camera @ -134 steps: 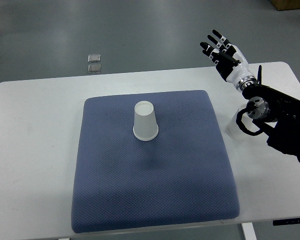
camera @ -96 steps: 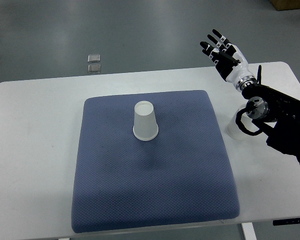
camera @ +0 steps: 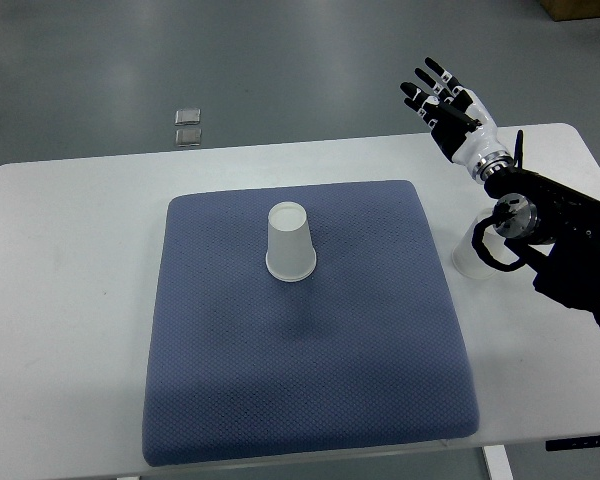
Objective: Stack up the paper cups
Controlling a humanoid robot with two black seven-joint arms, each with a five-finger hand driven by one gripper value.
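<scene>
Nothing has shifted since the earlier frames: the right hand (camera: 450, 105) hangs in the same spot above the far right edge of the white surface (camera: 70, 260), its fingers (camera: 427, 82) spread apart and holding nothing. 1 white paper cup (camera: 290, 243) stands upside down near the middle of the blue dimpled foam pad (camera: 310, 370), long axis vertical, wide rim down. A 2nd cup (camera: 468, 255), partly hidden by the black forearm, stands on the surface just right of the pad.
</scene>
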